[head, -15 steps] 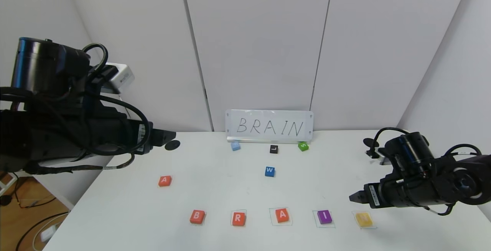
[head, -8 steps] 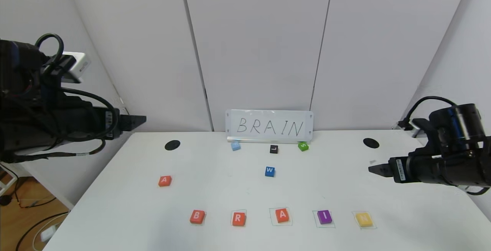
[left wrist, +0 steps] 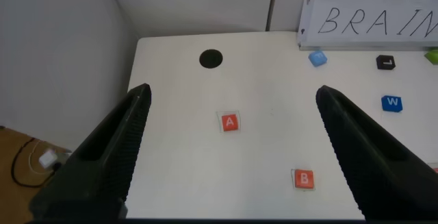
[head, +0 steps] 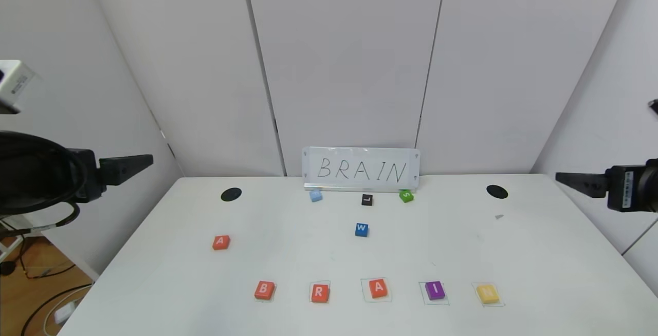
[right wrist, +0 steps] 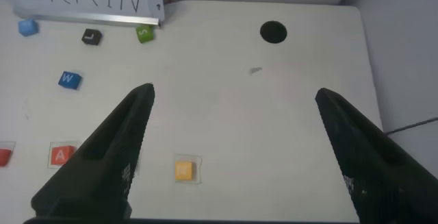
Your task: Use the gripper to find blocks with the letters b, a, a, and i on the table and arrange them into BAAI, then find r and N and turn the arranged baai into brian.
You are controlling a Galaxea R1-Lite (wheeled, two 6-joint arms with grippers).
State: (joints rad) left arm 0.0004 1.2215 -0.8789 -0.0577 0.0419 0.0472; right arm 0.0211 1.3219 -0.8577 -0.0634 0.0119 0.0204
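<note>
I saw the left gripper (left wrist: pixel 229 148) and right gripper (right wrist: pixel 229 148) spread wide beyond the table (head: pixel 540 254) edges (head view hid their spread); the blocks (head: pixel 320 293) sat unobstructed.

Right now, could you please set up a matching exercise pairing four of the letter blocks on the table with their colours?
Blocks:
1. W block
2. L block
3. I block
4. R block

Colours:
a. purple
b. orange-red
c. blue
d. black

Pairs: 1-c, 2-d, 3-a, 4-b

The R and I blocks lie in the front row; the W and L blocks sit farther back, toward the BRAIN sign.
</note>
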